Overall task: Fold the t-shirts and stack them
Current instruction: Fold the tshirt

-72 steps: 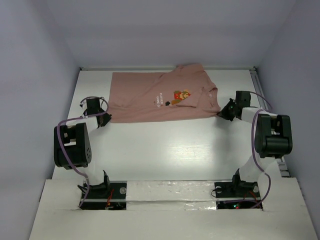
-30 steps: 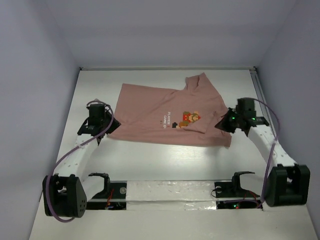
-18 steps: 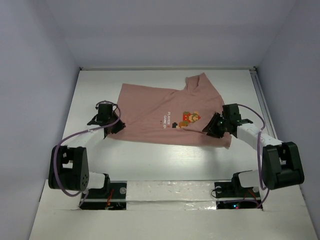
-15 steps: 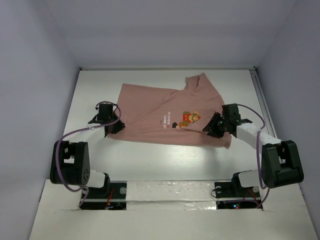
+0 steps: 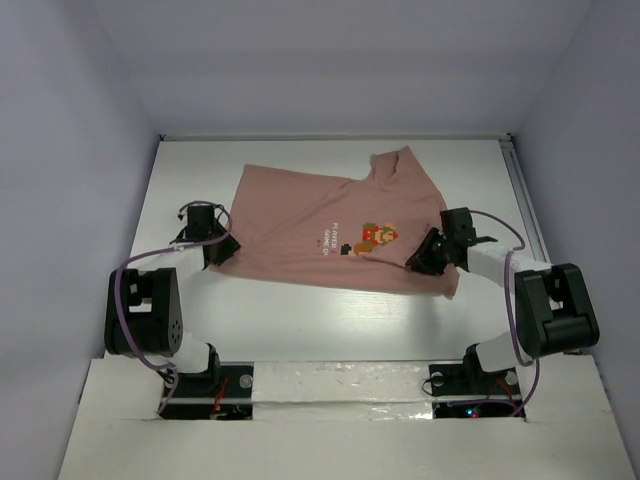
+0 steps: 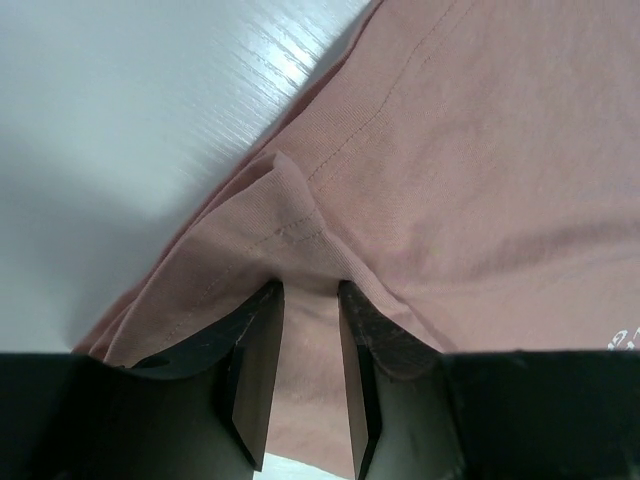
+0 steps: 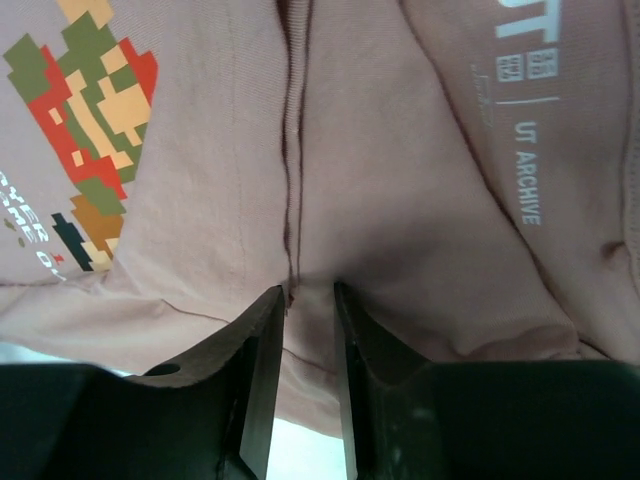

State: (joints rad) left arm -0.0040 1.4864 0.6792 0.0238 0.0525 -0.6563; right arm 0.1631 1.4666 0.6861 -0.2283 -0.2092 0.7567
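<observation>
The salmon-pink t-shirt [image 5: 320, 215] lies spread on the white table [image 5: 300, 320], chest up, with its pixel-figure print [image 5: 368, 237] near the middle. My left gripper [image 5: 213, 248] sits at the shirt's near-left corner. In the left wrist view its jaws [image 6: 308, 290] stand narrow, with a bunched fold of the hem [image 6: 480, 180] between them and puckers spreading from the tips. My right gripper [image 5: 425, 258] is on the shirt's near-right part, next to the collar. There its jaws [image 7: 308, 292] stand slightly open over cloth [image 7: 380, 180] beside a seam, and the print [image 7: 90, 100] shows to the upper left.
Pale walls close in the table on the left, back and right. A metal rail [image 5: 520, 190] runs along the right edge. Bare white table lies between the shirt's near hem and the arm bases [image 5: 330, 385].
Earlier both arms dragged the shirt nearer and slightly askew. In the last second the right gripper moved inward onto the cloth, the left shifted a little left, and the shirt slid slightly left.
</observation>
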